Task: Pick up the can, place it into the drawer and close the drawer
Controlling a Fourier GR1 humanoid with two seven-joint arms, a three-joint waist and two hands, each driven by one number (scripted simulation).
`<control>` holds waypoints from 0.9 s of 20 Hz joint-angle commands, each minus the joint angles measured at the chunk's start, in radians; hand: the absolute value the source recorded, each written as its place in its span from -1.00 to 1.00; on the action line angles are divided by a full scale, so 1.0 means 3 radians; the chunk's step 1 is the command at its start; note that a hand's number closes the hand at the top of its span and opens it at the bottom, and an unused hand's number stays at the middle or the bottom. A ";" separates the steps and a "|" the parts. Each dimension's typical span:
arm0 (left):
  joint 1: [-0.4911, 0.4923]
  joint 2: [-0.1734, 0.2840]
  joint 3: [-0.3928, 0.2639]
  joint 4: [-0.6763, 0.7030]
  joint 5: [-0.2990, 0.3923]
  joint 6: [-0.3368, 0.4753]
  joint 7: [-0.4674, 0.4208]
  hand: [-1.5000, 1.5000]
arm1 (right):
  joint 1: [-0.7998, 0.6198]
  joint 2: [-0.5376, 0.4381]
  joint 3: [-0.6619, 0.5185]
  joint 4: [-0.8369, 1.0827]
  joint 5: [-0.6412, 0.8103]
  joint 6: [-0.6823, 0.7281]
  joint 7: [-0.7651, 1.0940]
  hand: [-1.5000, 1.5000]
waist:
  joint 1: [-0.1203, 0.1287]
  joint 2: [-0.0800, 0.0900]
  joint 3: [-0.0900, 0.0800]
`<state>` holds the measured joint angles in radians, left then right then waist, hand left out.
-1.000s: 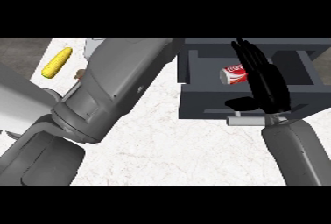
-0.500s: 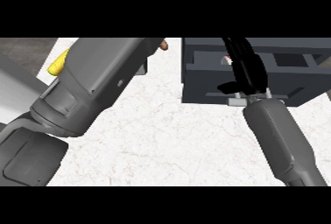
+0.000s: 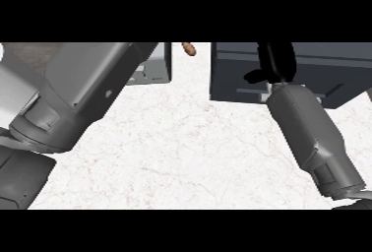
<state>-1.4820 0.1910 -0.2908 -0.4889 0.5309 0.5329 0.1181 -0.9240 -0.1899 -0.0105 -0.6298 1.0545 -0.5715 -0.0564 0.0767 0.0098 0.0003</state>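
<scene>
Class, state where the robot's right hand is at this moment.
In the head view, the right hand is at the upper right, over the dark drawer unit, at the end of the grey right forearm.

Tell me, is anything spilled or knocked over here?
Nothing stands out. The white counter shows no spill. The right hand rests on the dark drawer; the can is out of sight. A small brown thing lies at the back.
</scene>
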 commanded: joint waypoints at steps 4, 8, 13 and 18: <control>0.0213 0.0145 -0.0059 -0.0380 -0.0051 -0.0055 0.0153 -1.00 | -0.0541 -0.0091 -0.0206 0.0627 0.0011 -0.0246 -0.0067 -1.00 | 0.0114 0.0011 0.0002; 0.0368 0.0250 -0.0066 -0.0625 -0.0033 -0.0086 0.0291 -1.00 | -0.0717 -0.0070 -0.0223 0.0820 0.0061 -0.0297 -0.0008 -1.00 | 0.0142 0.0005 0.0000; 0.0481 0.0269 -0.0119 -0.0832 -0.0095 -0.0011 0.0315 -1.00 | -0.0860 -0.0128 -0.0363 0.0903 -0.0092 -0.0301 -0.0246 -1.00 | 0.0156 0.0029 0.0005; 0.0684 0.0413 -0.0112 -0.1002 -0.0072 -0.0135 0.0353 -1.00 | -0.0923 0.0071 -0.0583 0.0832 -0.0382 -0.0313 -0.0490 -1.00 | 0.0165 0.0035 0.0009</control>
<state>-1.3116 0.2931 -0.3189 -0.7470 0.5112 0.5056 0.2130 -1.1370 -0.1945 -0.1092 -0.3475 1.0258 -0.6103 -0.1641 0.1050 0.0268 0.0076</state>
